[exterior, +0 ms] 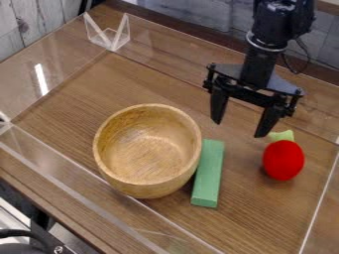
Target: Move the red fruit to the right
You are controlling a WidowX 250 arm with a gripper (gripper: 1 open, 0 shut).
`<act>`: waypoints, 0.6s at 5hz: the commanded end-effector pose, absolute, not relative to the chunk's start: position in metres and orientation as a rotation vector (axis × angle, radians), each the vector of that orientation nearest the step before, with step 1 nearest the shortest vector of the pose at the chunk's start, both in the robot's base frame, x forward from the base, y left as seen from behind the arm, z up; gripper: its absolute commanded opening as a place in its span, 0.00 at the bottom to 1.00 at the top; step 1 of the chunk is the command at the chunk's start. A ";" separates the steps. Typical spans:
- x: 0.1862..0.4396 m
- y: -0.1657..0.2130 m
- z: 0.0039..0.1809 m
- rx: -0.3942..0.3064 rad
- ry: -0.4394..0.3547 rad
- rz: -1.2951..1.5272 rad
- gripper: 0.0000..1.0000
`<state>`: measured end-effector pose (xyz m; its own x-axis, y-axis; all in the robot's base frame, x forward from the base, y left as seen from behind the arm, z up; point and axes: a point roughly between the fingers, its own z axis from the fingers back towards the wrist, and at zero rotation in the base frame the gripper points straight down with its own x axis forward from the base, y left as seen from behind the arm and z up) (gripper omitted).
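Observation:
The red fruit (282, 159) is a small rounded bright red toy with a green leafy stem on top. It rests on the wooden table at the right, near the clear wall. My gripper (240, 122) hangs above the table just left of and behind the fruit, apart from it. Its dark fingers (219, 107) are spread open and hold nothing.
A round wooden bowl (147, 151) stands at the middle left. A flat green rectangular block (209, 173) lies between bowl and fruit. A clear plastic wall (40, 79) rims the table. A clear stand (107, 33) sits at the back left.

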<state>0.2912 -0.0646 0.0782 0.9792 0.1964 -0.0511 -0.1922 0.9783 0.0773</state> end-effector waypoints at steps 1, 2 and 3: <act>0.302 -0.060 0.093 0.053 -0.017 0.212 1.00; 0.305 -0.046 0.093 0.050 -0.032 0.232 1.00; 0.310 -0.018 0.100 0.042 -0.074 0.260 1.00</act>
<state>0.3051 -0.0152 0.0796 0.9613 0.2751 0.0116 -0.2753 0.9600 0.0513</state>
